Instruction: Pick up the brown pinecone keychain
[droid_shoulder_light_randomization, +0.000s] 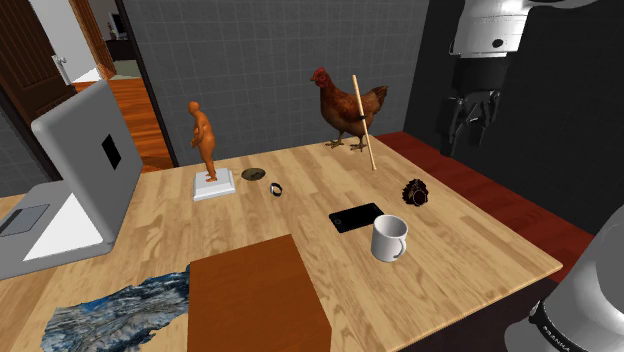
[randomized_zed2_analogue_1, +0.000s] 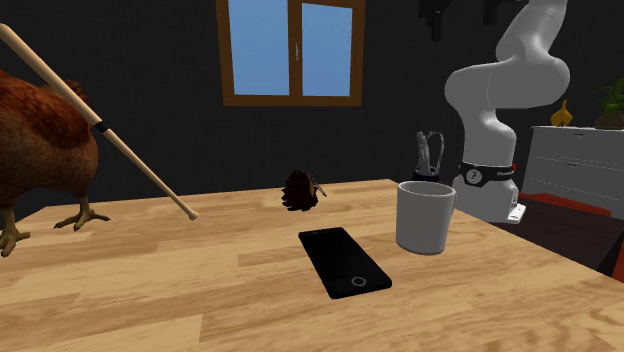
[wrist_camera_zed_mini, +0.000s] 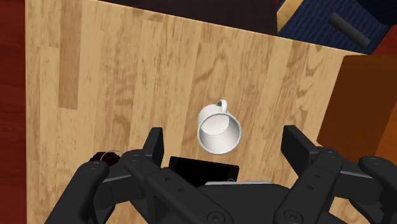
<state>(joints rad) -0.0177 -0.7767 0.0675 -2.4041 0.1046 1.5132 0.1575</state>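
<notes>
A: Where does the small, dark brown, scaly pinecone keychain (droid_shoulder_light_randomization: 415, 191) lie?

B: On the pale wood-plank counter (droid_shoulder_light_randomization: 460, 235), toward the edge by the red floor. The flat black slab phone (droid_shoulder_light_randomization: 357, 217) is just beside it. The plain white mug (droid_shoulder_light_randomization: 389, 238) is near, on the stand's side. The brown, red-combed chicken figure (droid_shoulder_light_randomization: 350, 108) stands farther back.

A: And the black two-finger pincer (droid_shoulder_light_randomization: 472, 125)?

B: High over that edge, well apart from the keychain. In the wrist view it (wrist_camera_zed_mini: 226, 140) is spread wide with nothing between the fingers, looking down on the mug (wrist_camera_zed_mini: 219, 130). The keychain (wrist_camera_zed_mini: 105, 156) peeks out beside one finger, off to the side, not between the two.

A: Progress?

B: None that I can log. The keychain rests untouched on the counter. By my reading, all of it is left: line up over it, descend, close on it, lift. The phone and mug crowd it on one side, so the descent wants care.
</notes>
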